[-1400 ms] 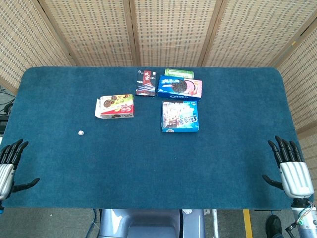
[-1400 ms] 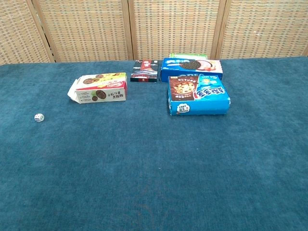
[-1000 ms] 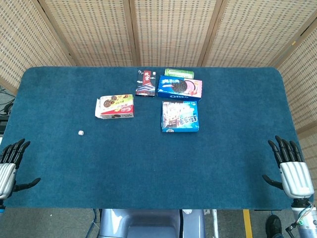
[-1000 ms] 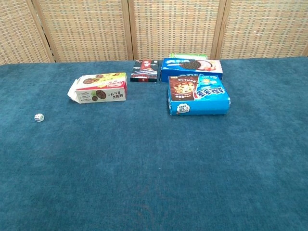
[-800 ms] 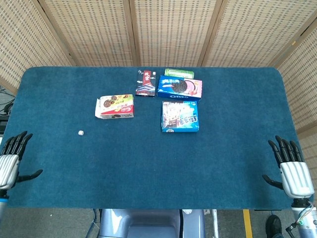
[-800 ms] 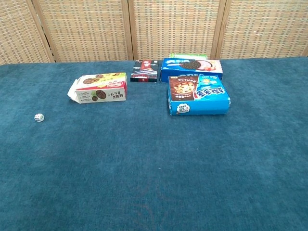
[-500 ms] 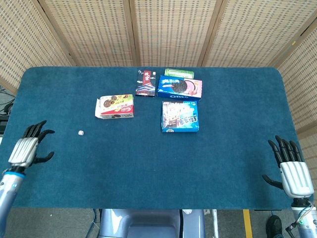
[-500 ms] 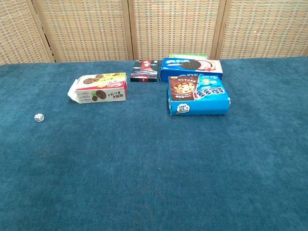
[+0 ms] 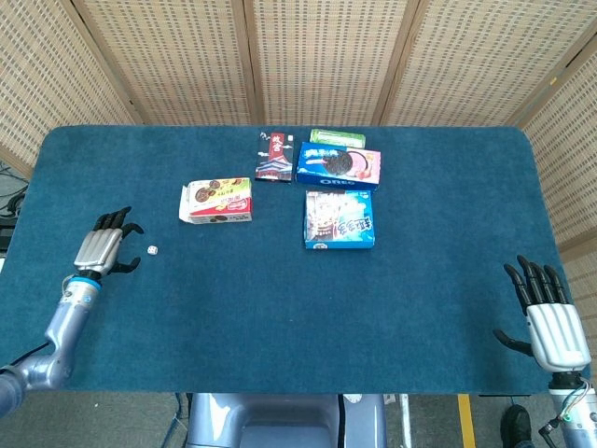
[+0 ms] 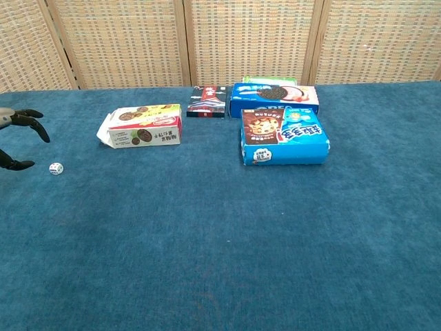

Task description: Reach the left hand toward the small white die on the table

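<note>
A table covered in dark blue carpet-like cloth (image 9: 280, 317) stands in front of woven wicker screens (image 9: 317, 56). The left hand (image 9: 104, 246) hovers over the left part of the table, its dark fingers (image 9: 119, 218) spread apart and empty, pointing away from the robot and slightly toward the centre. The small white die (image 9: 152, 250) lies on the cloth just beyond the thumb tip, on the side toward the table's middle, near the hand but not touching it. In the chest view only the left hand's fingertips (image 10: 27, 118) show at the left edge, arched above and beside the die (image 10: 56, 168).

Farther out past those fingers, toward the middle of the table, lies a red and white biscuit box (image 9: 216, 202). Beyond it sit a dark red packet (image 9: 275, 157), a blue Oreo box (image 9: 340, 166), a green packet (image 9: 337, 137) behind that, and a blue cookie box (image 9: 340, 219) nearer the robot.

The right hand (image 9: 550, 322) hovers over the table's right near corner, fingers spread and empty, well apart from everything.
</note>
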Motion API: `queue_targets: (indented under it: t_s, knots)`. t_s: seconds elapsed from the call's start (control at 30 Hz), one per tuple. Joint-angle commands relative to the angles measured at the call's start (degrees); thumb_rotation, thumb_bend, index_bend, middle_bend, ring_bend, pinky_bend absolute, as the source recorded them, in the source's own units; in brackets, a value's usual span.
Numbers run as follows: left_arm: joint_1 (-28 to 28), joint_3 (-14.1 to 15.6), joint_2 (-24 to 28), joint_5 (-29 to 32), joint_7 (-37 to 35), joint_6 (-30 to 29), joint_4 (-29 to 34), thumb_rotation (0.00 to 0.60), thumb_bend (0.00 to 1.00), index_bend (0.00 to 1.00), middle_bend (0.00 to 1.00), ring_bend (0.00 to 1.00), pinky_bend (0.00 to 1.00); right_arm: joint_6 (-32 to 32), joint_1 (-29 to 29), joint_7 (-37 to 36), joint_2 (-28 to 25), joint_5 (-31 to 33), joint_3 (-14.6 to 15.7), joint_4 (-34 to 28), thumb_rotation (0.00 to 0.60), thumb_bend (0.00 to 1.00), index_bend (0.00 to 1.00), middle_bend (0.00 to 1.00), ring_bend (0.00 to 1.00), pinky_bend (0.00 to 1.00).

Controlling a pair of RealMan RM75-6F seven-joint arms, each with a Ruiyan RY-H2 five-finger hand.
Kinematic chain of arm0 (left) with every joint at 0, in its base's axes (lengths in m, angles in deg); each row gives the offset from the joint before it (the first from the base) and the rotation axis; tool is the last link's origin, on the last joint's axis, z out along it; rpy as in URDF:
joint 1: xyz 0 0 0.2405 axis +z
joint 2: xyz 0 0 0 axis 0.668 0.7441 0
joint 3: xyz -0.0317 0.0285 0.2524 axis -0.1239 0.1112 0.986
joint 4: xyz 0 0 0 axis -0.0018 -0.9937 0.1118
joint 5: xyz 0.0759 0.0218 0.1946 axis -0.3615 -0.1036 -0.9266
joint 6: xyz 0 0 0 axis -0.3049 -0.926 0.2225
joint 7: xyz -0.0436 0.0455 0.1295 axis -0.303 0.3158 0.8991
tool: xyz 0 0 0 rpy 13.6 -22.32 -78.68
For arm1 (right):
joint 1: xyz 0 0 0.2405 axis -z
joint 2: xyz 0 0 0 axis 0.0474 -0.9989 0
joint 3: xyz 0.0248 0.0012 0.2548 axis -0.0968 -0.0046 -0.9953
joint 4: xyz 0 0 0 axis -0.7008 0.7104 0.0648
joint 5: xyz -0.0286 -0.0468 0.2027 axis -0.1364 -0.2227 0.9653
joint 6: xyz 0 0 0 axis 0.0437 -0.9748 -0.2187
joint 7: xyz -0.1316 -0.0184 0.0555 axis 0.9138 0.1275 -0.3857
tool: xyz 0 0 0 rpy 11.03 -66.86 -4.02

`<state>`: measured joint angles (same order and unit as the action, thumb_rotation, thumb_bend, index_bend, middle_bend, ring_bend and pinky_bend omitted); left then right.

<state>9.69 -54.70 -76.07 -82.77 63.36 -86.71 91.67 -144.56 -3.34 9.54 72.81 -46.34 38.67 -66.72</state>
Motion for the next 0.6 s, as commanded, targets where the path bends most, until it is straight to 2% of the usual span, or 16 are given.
queue_targets:
  t_s: [0.03,0.27,0.4,0.6]
  knots:
    - [-1.73,-0.25,-1.94,2.7,3.03,2.08,-1.69,0.6,0.36,0.32,0.0,0.0,0.0,0.04,0.0,-0.17,-0.02,0.03,-0.01,-0.02,0.6,0.0,0.04,0.0,0.0,0.0]
    - [-3.76,-0.44,-5.02,8.3,8.4,3.71,-4.87,0.6,0.37,0.34,0.0,0.0,0.0,-0.05,0.06,-0.68,-0.05,-0.04,-0.01,0.04,0.6,0.0,0.04,0.0,0.0,0.0]
    - [-4.35,-0.33,-6.02,9.99,9.77,4.15,-6.04,0.6,0.37,0.38,0.0,0.0,0.0,0.0,0.05,-0.86,-0.06,-0.01,-0.04,0.07,0.6,0.0,0.04,0.0,0.0,0.0]
    - [-4.91,-0.22,-7.3,11.43,10.38,4.62,-7.7,0.6,0.38,0.38,0.0,0.0,0.0,-0.08,0.1,-0.97,-0.06,-0.03,-0.06,0.07,0.6,0.0,0.04,0.0,0.0,0.0]
